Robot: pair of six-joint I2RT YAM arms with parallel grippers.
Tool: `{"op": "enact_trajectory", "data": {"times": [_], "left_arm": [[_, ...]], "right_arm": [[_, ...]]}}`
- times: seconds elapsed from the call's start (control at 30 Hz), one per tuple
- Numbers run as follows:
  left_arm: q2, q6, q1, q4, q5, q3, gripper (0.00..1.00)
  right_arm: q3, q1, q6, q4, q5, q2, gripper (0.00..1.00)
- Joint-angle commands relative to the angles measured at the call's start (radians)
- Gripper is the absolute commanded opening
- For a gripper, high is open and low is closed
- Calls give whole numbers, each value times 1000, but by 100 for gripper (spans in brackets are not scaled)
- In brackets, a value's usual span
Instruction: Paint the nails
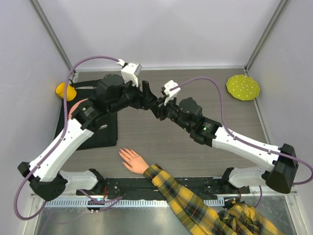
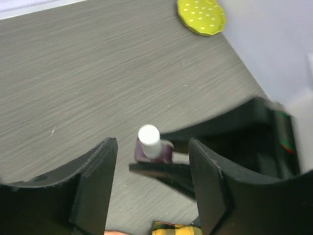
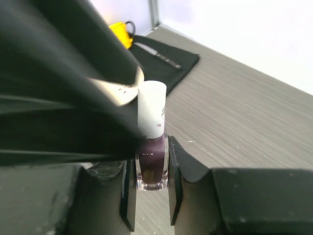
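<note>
Getting the polish open is the step going on: the R gripper (image 3: 151,169) is squeezing the small dark purple glass bottle (image 3: 151,160), & the L gripper (image 2: 152,147) is hanging open w/ a finger on each side of its white round cap (image 2: 148,137), not touching. The nails (image 1: 122,152) are lying well apart from that, on the pale hand (image 1: 133,161) w/ the yellow-black plaid sleeve (image 1: 181,192), flat on the grey table (image 1: 161,142). Next, L is prob. going to need to pinch the cap & twist, keeping the bottle straight.

The nails (image 1: 123,152) are too small to make out from above; the left wrist view crops the plaid sleeve (image 2: 176,228).
</note>
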Motion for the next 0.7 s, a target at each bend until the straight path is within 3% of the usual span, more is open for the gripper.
{"op": "enact_trajectory", "data": {"times": [0.0,0.03,0.1,0.13,0.2,0.3,0.43,0.53,0.67], "left_arm": [[-96,44,36,36,125,7,68],[-109,43,44,36,165,8,79],[-128,41,76,40,208,5,87],[-148,32,90,52,226,-5,96],[-169,14,146,77,320,-25,99],[-200,-77,257,175,511,-84,100],[-208,-160,337,301,697,-176,94],[-214,-201,346,408,777,-240,92],[-208,-273,351,526,782,-291,84]], "right_arm": [[-30,-90,52,92,-264,-65,1],[-36,-108,78,96,-300,-68,1],[-51,-138,103,115,-399,-82,1],[-57,-168,117,136,-439,-86,1],[-65,-203,172,164,-595,-88,1],[-74,-256,290,271,-811,-73,1],[-93,-293,446,447,-967,-43,1],[-73,-314,543,524,-1025,6,1],[-77,-322,626,615,-1062,32,1]]}}
